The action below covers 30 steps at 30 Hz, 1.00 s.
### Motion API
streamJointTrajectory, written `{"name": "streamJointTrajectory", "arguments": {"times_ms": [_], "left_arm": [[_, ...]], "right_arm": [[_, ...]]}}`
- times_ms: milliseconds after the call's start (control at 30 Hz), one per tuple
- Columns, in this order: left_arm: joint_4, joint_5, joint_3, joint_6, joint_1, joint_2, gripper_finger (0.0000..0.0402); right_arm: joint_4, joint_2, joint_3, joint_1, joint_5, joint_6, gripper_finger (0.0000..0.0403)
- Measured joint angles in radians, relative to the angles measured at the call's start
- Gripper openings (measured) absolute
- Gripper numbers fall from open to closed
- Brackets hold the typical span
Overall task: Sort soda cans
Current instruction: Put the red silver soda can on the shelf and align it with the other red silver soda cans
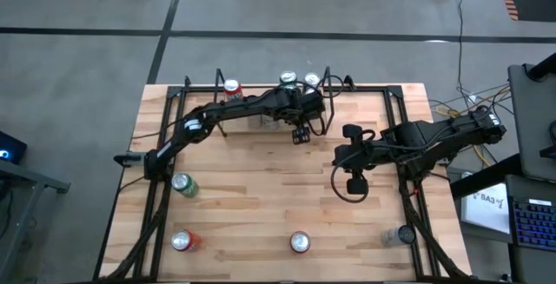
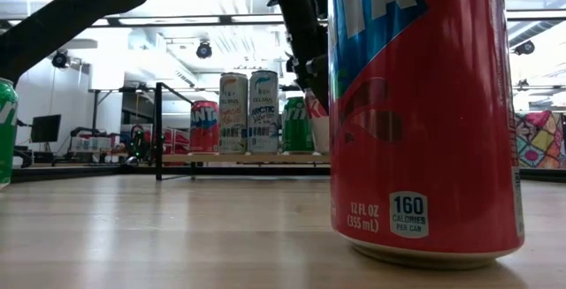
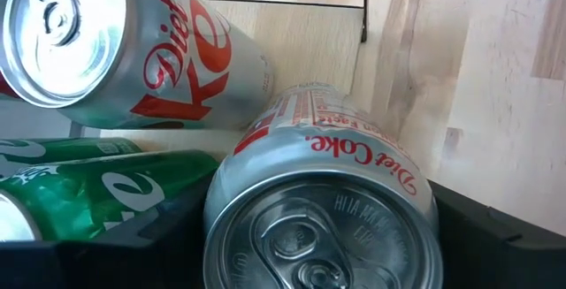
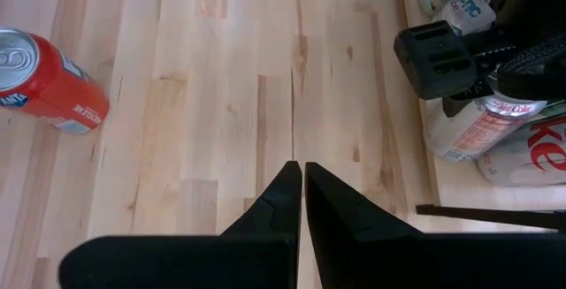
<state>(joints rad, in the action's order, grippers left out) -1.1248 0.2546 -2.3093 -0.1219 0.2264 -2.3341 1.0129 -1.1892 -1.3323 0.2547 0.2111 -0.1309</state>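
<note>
A silver-and-red soda can (image 3: 327, 174) sits between the fingers of my left gripper (image 3: 323, 236), which reaches to the far middle of the table (image 1: 300, 128). Right beside it are a second silver-and-red can (image 3: 124, 50) and a green can (image 3: 88, 192). More cans stand in a row along the far edge (image 2: 248, 112). Others stand apart on the near half of the table: a green one (image 1: 182, 184), two red ones (image 1: 182, 241) (image 1: 300, 243) and a silver one (image 1: 401, 234). My right gripper (image 4: 303, 170) hangs shut over bare wood at mid right (image 1: 354, 184). My left gripper has the silver-and-red can's side wall (image 3: 230, 192) between its two fingers, just below the top rim. The fingers (image 3: 168, 227) slant down from the table's left and near side. The can leans, top toward the gripper; whether its bottom (image 4: 451, 143) rests on anything I cannot tell.
A black frame (image 1: 395, 102) runs around the wooden table. A pale board (image 4: 460, 192) edged by a black bar lies under the far cans. The large red can (image 2: 424, 112) fills the right of the low view. Bare wood lies in the table's middle (image 1: 261, 180).
</note>
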Motion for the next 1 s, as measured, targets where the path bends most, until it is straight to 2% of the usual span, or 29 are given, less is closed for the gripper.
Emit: {"name": "streamJointTrajectory", "arguments": {"times_ms": [100,333,633,800,1000], "left_arm": [[0.000,-0.001,0.000,0.006,0.001,0.000,0.0299],[0.000,-0.001,0.000,0.003,0.001,-0.004,0.0366],[0.008,0.001,0.000,0.003,0.002,-0.004,0.0362],[0.010,0.044,0.000,0.003,0.001,-0.004,0.0362],[-0.003,0.051,-0.024,0.001,0.001,-0.003,0.0362]], "right_arm": [[0.000,0.000,0.000,0.000,0.000,0.000,0.0009],[0.000,0.000,0.000,0.000,0.000,0.000,0.0009],[0.000,0.000,0.000,0.000,0.000,0.000,0.0009],[0.000,0.000,0.000,0.000,0.000,0.000,0.0009],[0.000,0.000,0.000,0.000,0.000,-0.012,0.0009]]}}
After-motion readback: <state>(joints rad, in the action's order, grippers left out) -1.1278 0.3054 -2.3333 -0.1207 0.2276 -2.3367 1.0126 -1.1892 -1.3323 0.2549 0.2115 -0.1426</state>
